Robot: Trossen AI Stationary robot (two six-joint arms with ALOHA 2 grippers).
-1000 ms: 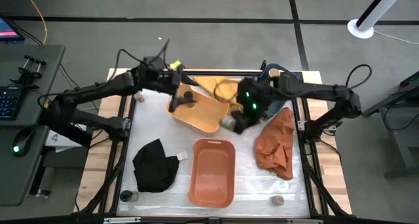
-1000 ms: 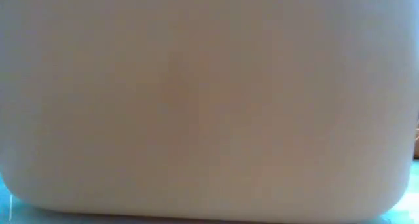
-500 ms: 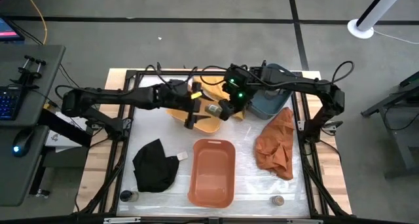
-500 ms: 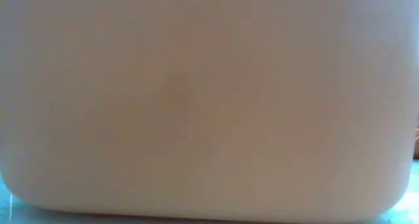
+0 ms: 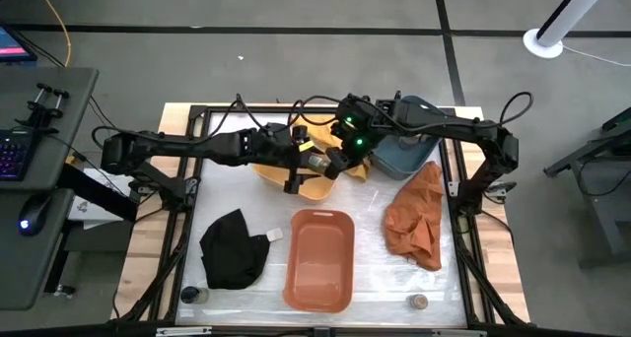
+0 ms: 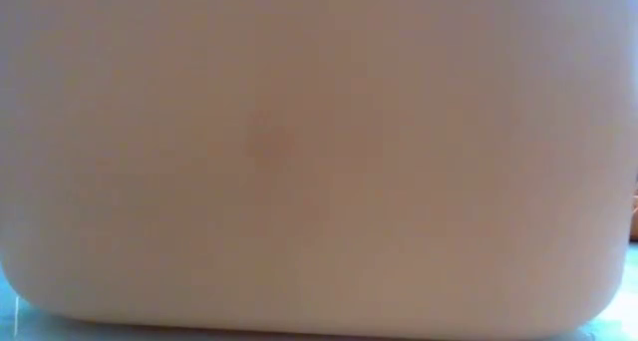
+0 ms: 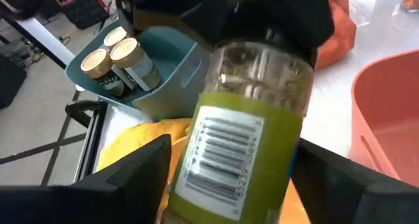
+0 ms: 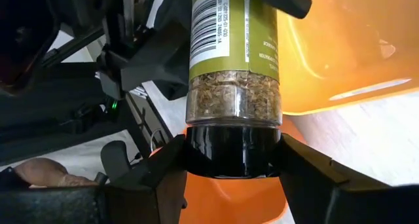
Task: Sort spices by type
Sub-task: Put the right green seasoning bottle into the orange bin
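A spice jar [image 5: 317, 164] with a green barcode label, dried herbs and a black cap hangs level over the yellow tub [image 5: 281, 176], lifted clear. My left gripper [image 5: 299, 167] reaches in from the left and is closing on its label end. My right gripper [image 5: 335, 162] comes from the right and is shut on its cap end. Three tan-topped jars [image 7: 111, 54] stand upright in the blue tub [image 5: 404, 152]. A dark jar [image 5: 194, 295] and a tan-topped jar [image 5: 419, 301] stand near the table's near edge. My left gripper is closing on the jar's labelled body [image 7: 229, 165], toward the bottom end, with one finger [image 7: 131, 178] on each side. It comes level from the table's left, along the jar. My right gripper pinches the black cap [image 8: 232, 149] between its two fingers [image 8: 163, 165], slanting down from the table's right. The jar is clear of the tub.
An orange tub [image 5: 318, 258] sits near the middle front and fills the low view with its wall [image 6: 319, 162]. An orange cloth [image 5: 414, 219] lies on the right, a black cloth [image 5: 234, 248] on the left, a yellow cloth [image 5: 333, 132] behind the yellow tub.
My right gripper carried the jar from beside the orange cloth toward the far left, over the yellow tub. My left arm stretched rightward to meet it, and its fingers now flank the jar's label end.
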